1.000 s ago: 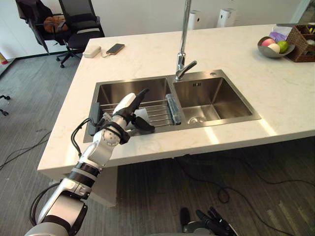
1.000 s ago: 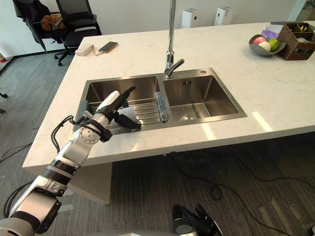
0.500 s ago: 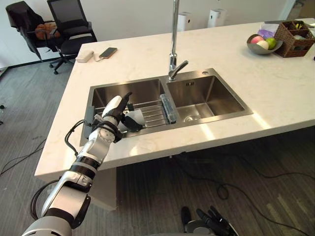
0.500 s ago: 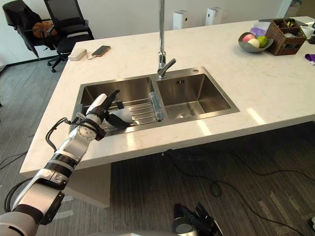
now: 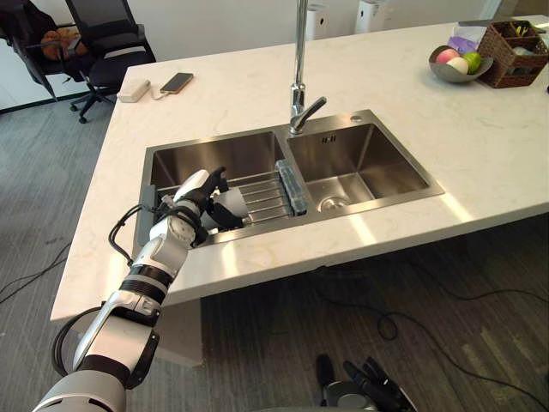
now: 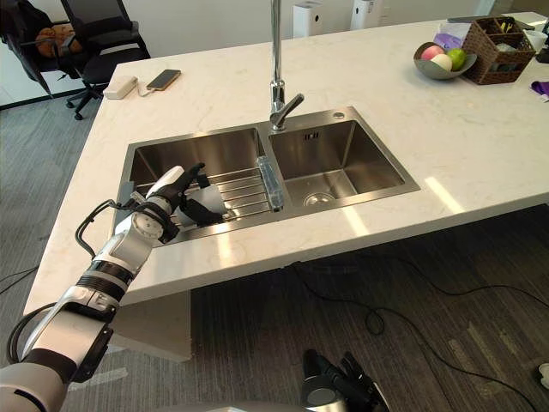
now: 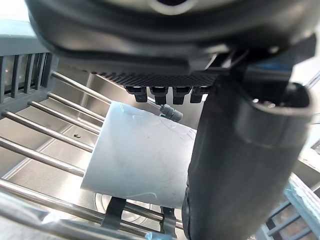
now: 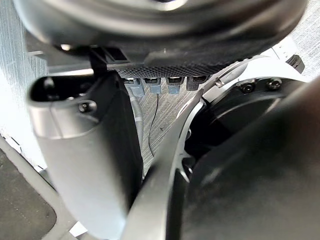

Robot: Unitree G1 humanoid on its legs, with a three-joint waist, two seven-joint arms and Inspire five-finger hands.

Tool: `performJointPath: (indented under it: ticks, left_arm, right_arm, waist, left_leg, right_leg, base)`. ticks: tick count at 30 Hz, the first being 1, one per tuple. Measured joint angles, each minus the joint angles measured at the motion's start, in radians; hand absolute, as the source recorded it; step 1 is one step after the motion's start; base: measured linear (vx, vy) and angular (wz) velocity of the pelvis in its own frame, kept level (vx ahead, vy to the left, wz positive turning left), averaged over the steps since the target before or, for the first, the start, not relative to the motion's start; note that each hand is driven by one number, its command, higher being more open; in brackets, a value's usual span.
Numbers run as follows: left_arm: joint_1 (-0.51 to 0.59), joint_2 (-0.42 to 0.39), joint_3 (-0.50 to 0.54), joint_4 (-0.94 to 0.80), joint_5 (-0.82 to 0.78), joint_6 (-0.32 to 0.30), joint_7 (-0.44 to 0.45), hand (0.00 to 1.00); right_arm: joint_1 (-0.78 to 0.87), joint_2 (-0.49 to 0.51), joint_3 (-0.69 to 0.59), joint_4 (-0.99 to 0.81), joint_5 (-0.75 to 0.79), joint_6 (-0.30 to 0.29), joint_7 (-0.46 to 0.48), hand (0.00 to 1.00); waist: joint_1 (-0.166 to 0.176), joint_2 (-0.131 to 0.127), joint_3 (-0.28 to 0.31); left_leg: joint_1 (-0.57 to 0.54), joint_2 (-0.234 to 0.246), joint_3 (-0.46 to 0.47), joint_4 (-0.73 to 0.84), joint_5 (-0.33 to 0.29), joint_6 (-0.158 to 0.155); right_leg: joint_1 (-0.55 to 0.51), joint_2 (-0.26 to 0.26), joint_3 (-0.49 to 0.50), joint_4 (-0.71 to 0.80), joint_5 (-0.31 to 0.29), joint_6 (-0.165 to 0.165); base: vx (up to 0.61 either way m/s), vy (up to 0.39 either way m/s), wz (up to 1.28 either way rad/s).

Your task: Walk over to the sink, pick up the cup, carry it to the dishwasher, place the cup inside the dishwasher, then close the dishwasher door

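A white cup (image 5: 233, 206) lies on its side on the wire rack (image 5: 268, 190) in the left basin of the steel sink (image 5: 403, 184). My left hand (image 5: 190, 204) reaches over the sink's front edge to the cup. Its fingers (image 5: 214, 178) stretch straight over the cup and its thumb (image 5: 228, 222) lies along the near side. In the left wrist view the cup (image 7: 140, 160) sits just past the thumb (image 7: 235, 165), touching it, and the hand is open. My right hand (image 5: 364, 390) hangs low near the floor, fingers relaxed.
A tall faucet (image 5: 298, 77) stands behind the sink's divider. On the pale counter (image 5: 480, 146) sit a phone (image 5: 176, 82) and a white box at the far left, a fruit bowl (image 5: 459, 64) and a wicker basket (image 5: 515, 43) at the far right. Office chairs (image 5: 107, 43) stand beyond.
The camera has shifted. My left hand has dropped from above the sink's front edge down to the cup, with the fingers over it and the thumb beside it.
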Motion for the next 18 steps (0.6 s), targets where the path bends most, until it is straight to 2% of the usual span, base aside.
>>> performJointPath:
  ticks: [11, 18]
  left_arm:
    - [-0.017, 0.013, 0.020, 0.020, 0.010, -0.002, -0.039, 1.00]
    - [-0.032, 0.017, 0.037, 0.017, 0.034, 0.009, -0.136, 1.00]
  right_arm:
    - [-0.001, -0.002, -0.019, -0.010, -0.002, 0.019, 0.000, 1.00]
    - [-0.004, -0.006, -0.018, -0.011, -0.006, 0.038, 0.000, 1.00]
  waist:
    - [-0.001, 0.012, 0.004]
    - [-0.001, 0.014, 0.003]
  left_leg:
    - [-0.002, 0.007, 0.003, 0.004, -0.001, -0.001]
    - [-0.003, 0.006, -0.002, 0.004, 0.000, -0.001]
  right_leg:
    - [-0.002, 0.006, -0.003, 0.000, 0.000, 0.000]
    - [-0.001, 0.004, -0.008, 0.000, 0.000, 0.000]
  base:
    - [-0.04, -0.019, -0.01]
    - [-0.01, -0.002, 0.01]
